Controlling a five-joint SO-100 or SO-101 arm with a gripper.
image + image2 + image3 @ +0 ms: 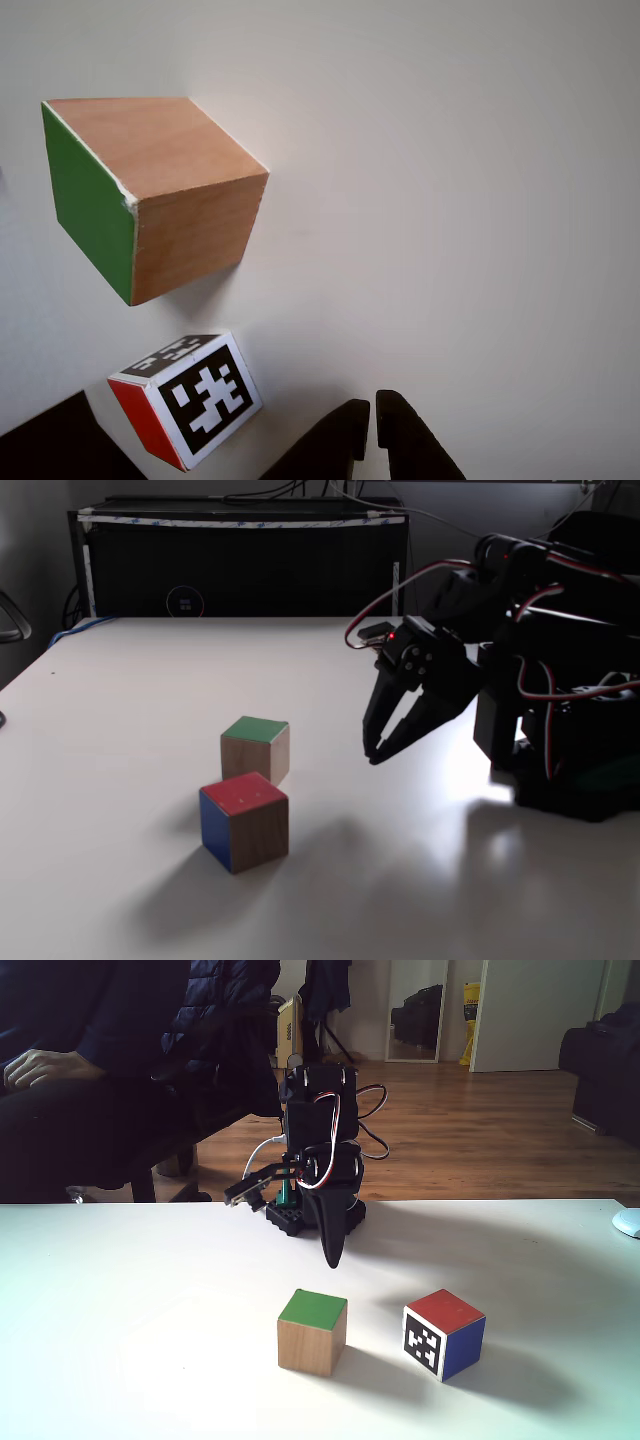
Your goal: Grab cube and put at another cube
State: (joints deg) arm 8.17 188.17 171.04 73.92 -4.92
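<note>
Currently gripper (pixel 374 425) nearly closed, holding nothing (hovering above table (pixel 450 200)); cube (pixel 150 190) lies at its 10 o'clock in the other view, another cube (pixel 190 398) at 9.

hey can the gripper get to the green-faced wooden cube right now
Probably yes. The gripper hangs above bare table, and nothing lies between it and the wooden cube; the marker cube sits apart from it.
</note>
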